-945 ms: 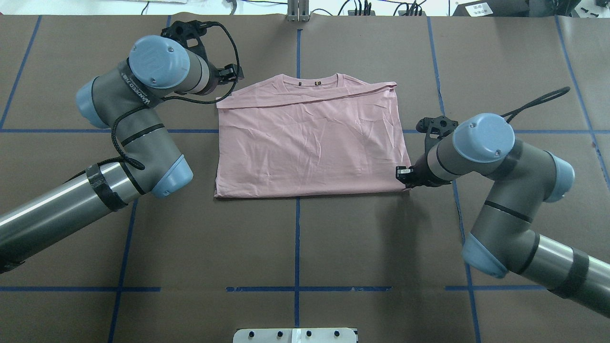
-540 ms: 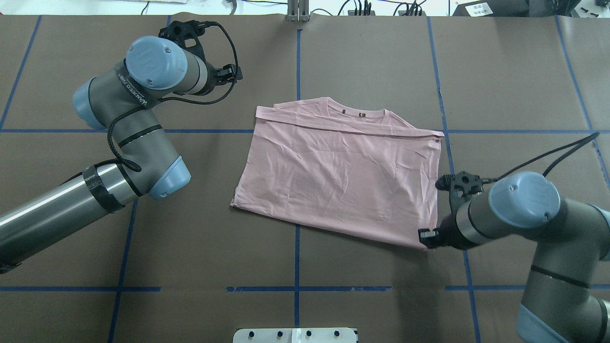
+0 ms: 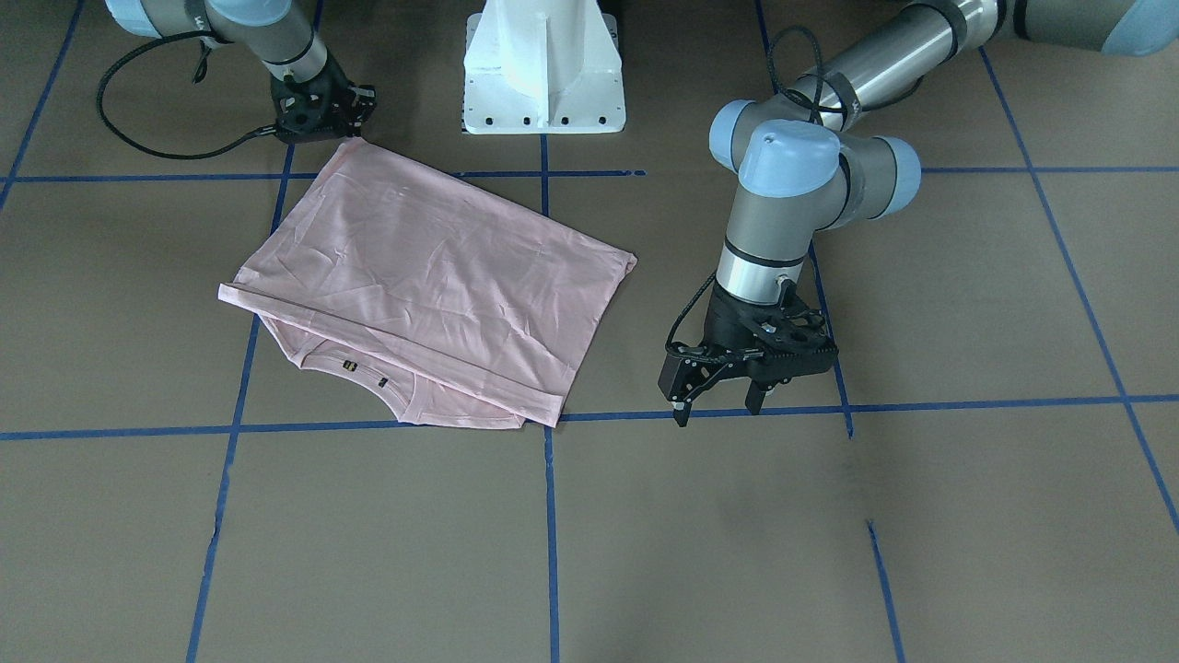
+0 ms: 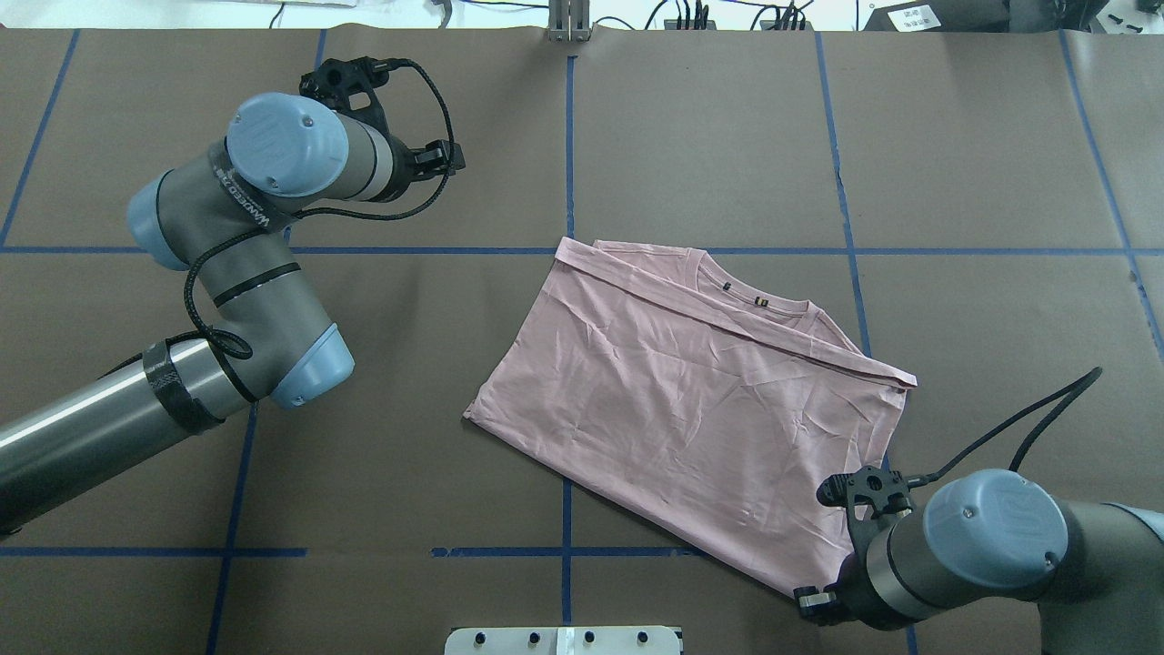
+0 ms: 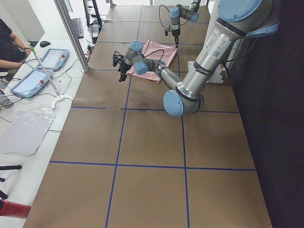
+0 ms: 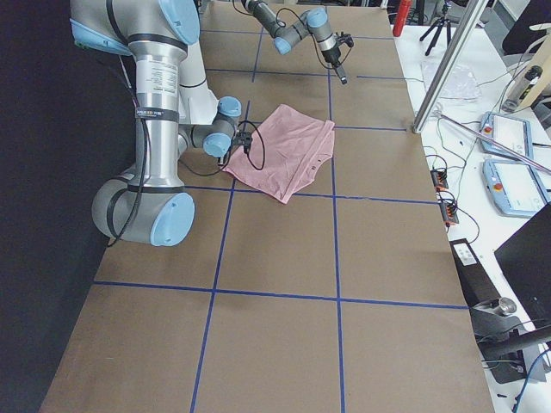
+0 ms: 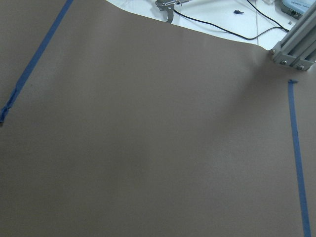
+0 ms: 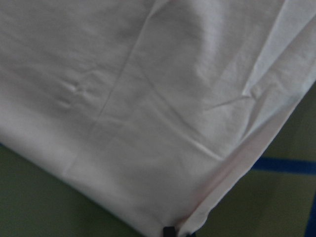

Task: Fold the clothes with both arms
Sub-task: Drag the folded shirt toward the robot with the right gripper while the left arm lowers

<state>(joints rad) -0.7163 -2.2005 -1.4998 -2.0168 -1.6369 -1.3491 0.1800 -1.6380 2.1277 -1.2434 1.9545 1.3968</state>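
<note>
Overhead exterior: creased pink T-shirt (image 4: pixel 696 418) (folded rectangle, askew)

Table (image 4: pixel 709 136): brown covering, marked into large squares by blue tape lines (image 4: pixel 570 164). Lighting is even, with soft shadows only. An aluminium post (image 5: pixel 72 33) stands at the table's edge, upper left of the left-side view. The white side bench (image 5: pixel 50 88) along that edge carries two tablets (image 5: pixel 52 58), a keyboard (image 5: pixel 77 27), a mouse (image 5: pixel 44 43) and a clear plastic sheet (image 5: pixel 26 130). A seated person's arm (image 5: pixel 9 52) shows at the upper left edge. A dark panel (image 5: pixel 280 118) fills the right side. Black cables (image 4: pixel 682 14) lie along the top edge of the overhead view.
</note>
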